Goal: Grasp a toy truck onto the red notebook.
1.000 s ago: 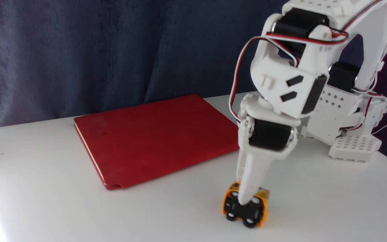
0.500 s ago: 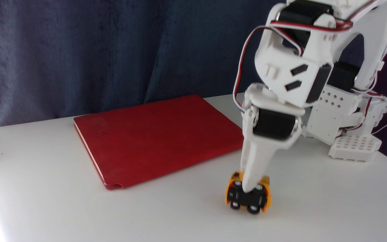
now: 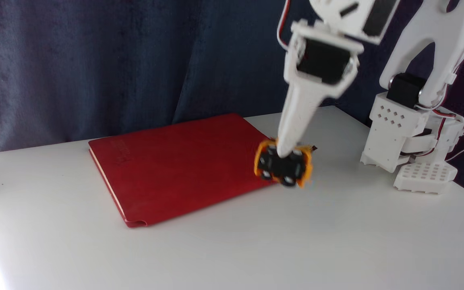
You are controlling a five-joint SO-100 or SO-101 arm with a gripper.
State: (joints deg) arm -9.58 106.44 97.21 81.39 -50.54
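Fixed view: your claw (image 3: 283, 155) is clenched on the toy truck (image 3: 282, 166), one white finger (image 3: 296, 121) running down over the truck's black underside, which faces the camera. The truck hangs tilted with its wheels toward the camera, their white hubs showing against the yellow-orange body; it is blurred, so finer detail cannot be read. The truck is off the desk (image 3: 336, 241) and sits in the picture over the right edge of the red notebook (image 3: 183, 165), part over the cover and part over bare desk just to its right. You cannot tell from this angle whether it is touching the cover. The notebook lies flat on the desk, left of centre, turned at an angle with its near corner toward the camera, cream page edges showing along its left side and faint embossed lettering near its far left corner. The arm's white base (image 3: 413, 149) stands at the right, well apart from the notebook. A dark blue curtain (image 3: 115, 60) hangs behind the desk.
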